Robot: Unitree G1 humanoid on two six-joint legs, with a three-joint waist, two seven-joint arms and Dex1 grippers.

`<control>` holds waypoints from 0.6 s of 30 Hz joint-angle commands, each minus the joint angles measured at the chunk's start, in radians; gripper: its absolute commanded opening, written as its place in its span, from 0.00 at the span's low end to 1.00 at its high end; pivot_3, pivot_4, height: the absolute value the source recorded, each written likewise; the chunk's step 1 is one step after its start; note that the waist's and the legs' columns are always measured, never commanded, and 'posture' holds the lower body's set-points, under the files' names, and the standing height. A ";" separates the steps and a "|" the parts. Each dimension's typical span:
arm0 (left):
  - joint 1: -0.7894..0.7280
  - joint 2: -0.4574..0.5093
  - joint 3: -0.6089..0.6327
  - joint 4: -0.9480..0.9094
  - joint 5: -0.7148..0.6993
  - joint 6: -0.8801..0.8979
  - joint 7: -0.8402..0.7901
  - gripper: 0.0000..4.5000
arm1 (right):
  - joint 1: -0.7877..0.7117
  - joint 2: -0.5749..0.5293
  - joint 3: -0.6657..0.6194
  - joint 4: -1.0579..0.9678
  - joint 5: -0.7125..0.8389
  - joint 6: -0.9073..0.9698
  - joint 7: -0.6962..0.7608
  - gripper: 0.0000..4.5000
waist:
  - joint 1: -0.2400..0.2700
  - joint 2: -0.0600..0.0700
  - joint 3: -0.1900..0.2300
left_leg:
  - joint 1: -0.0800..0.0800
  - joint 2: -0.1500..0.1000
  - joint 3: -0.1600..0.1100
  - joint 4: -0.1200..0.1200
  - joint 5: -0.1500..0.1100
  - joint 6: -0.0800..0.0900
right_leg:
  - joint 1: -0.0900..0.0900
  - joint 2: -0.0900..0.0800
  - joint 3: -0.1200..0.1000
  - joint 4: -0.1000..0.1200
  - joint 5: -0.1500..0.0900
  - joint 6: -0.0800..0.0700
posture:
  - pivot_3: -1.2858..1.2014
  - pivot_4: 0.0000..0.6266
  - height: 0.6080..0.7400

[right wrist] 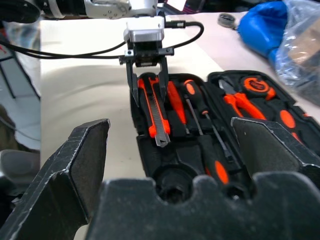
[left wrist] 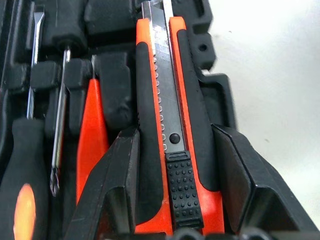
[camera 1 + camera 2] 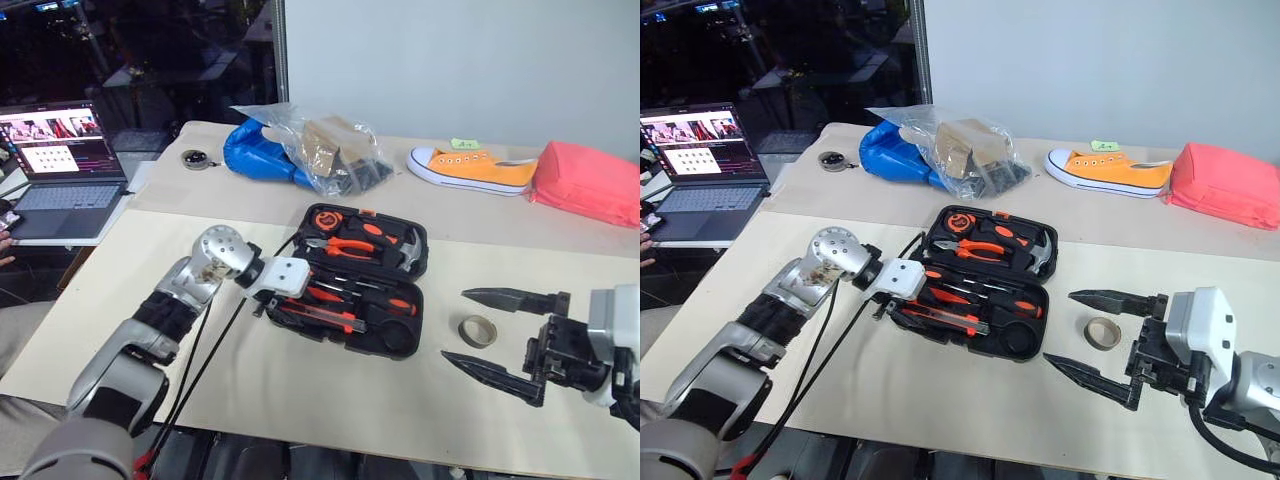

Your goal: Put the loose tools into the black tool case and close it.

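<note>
The utility knife lies in the front recess of the open tool case, straddled by the left gripper, fingers either side, whether clamped I cannot tell. The tape ring sits on the tabletop, lower than the wide-open, empty right gripper's fingers.

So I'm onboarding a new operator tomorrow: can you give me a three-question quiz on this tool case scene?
1. True or false: the black tool case lies open on the table.
2. Which loose tool is still outside the case? A) utility knife B) grey tape ring C) thin red-orange screwdriver
3. Fill in: the left gripper has its fingers on either side of the ____, which lies in the case.

Key:
1. True.
2. B: the tape ring lies on the table beside the case, near the open right gripper.
3. Utility knife, seen between the fingers in the left wrist view.
</note>
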 commanded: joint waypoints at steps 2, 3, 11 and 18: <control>-0.030 -0.042 -0.005 0.049 0.032 -0.020 -0.017 0.37 | 0.025 0.002 -0.045 -0.036 0.029 -0.008 0.008 1.00 | 0.000 0.001 0.000 | 0.000 0.000 0.000 0.000 0.000 0.000 | 0.000 0.000 0.000 0.000 0.000 0.000 | 0.52 0.24 1.00; -0.030 -0.047 -0.003 0.047 0.030 -0.012 -0.024 0.37 | 0.031 0.001 -0.047 -0.037 0.030 -0.009 0.011 1.00 | 0.000 0.001 0.000 | 0.000 0.000 0.000 0.000 0.000 0.000 | 0.000 0.000 0.000 0.000 0.000 0.000 | 0.52 0.24 1.00; -0.010 -0.051 0.013 -0.016 0.013 0.096 -0.051 0.49 | 0.073 -0.023 -0.098 0.008 0.026 -0.010 0.093 1.00 | 0.003 0.001 -0.001 | 0.001 -0.001 -0.001 0.001 0.000 0.000 | 0.001 0.000 0.000 0.000 0.000 0.001 | 0.52 0.24 1.00; -0.012 -0.007 0.137 -0.124 -0.098 0.260 -0.053 0.88 | 0.063 -0.036 -0.117 0.034 0.019 -0.008 0.114 1.00 | -0.005 0.001 0.000 | 0.000 0.000 -0.001 0.001 0.000 0.000 | 0.001 0.000 0.000 0.001 0.000 0.001 | 0.52 0.24 1.00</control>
